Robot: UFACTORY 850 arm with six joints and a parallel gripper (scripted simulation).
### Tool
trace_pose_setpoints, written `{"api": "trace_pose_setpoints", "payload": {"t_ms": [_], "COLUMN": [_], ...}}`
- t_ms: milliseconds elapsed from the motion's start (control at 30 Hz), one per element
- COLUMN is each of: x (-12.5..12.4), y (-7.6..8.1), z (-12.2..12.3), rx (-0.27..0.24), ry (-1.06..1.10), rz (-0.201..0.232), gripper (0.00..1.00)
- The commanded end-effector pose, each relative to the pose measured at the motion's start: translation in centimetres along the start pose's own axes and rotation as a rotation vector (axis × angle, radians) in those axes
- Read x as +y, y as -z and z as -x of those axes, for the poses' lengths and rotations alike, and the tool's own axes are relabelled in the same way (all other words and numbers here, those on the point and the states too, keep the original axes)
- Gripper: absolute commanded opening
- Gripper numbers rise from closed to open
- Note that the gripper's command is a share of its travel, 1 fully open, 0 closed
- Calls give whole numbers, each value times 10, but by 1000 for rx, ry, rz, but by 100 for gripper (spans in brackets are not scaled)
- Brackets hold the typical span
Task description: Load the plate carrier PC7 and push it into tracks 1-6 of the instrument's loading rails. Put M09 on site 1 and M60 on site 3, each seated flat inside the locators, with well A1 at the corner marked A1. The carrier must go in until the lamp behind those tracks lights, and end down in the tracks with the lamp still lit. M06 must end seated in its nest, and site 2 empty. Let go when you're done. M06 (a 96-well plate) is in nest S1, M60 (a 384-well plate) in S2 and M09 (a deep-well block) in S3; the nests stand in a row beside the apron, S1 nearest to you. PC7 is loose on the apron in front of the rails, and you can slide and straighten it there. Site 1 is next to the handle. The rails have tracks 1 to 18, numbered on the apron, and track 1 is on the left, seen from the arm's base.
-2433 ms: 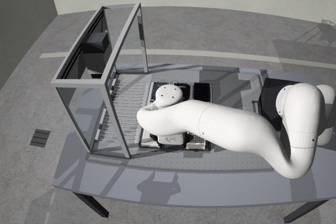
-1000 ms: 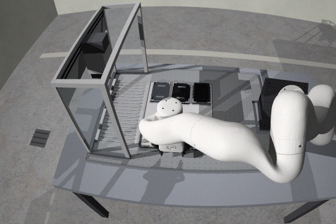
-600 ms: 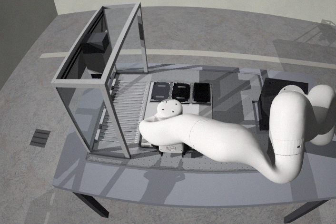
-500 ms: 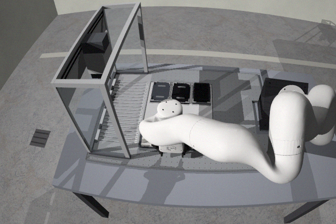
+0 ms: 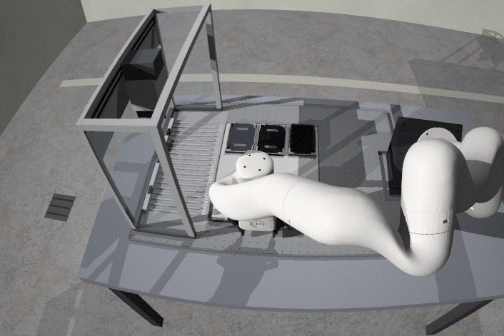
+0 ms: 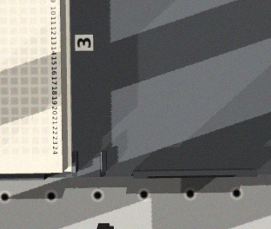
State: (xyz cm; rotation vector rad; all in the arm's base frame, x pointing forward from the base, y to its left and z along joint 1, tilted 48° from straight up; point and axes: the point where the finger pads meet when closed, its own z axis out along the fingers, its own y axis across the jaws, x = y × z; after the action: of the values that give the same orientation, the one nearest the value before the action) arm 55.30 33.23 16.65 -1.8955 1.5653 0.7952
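In the top view the white six-joint arm [image 5: 325,210] reaches from its black base block [image 5: 400,128] at the right edge leftward across the grey table [image 5: 285,287], its wrist bent down in the lower centre just right of the glass-walled instrument frame [image 5: 175,161] and its ribbed loading rails [image 5: 187,161]. The pale-bodied gripper [image 5: 256,224] peeks from beneath the forearm, fingers spread wide and holding nothing. Three dark nests [image 5: 270,138] sit in a row in the upper centre; their contents cannot be told. In the wrist view the cream 384-well plate M60 [image 6: 22,87] fills the left side on the dark plate carrier PC7 [image 6: 91,100], beside the label "3" [image 6: 84,42], its numbered edge running top to bottom. Right of it, site 2 [image 6: 191,95] lies bare.
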Motion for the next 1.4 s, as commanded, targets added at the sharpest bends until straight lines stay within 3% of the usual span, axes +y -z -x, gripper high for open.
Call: {"api": "trace_pose_setpoints", "payload": {"t_ms": [0,500,1367], "x": [-1,-1,-1], "y": [-2,-11,-11], "z": [0,0,-7], "rx": [0,0,0], "ry": [1,1,1], "rz": [-2,-2,-2], "gripper": [100,100,100]}}
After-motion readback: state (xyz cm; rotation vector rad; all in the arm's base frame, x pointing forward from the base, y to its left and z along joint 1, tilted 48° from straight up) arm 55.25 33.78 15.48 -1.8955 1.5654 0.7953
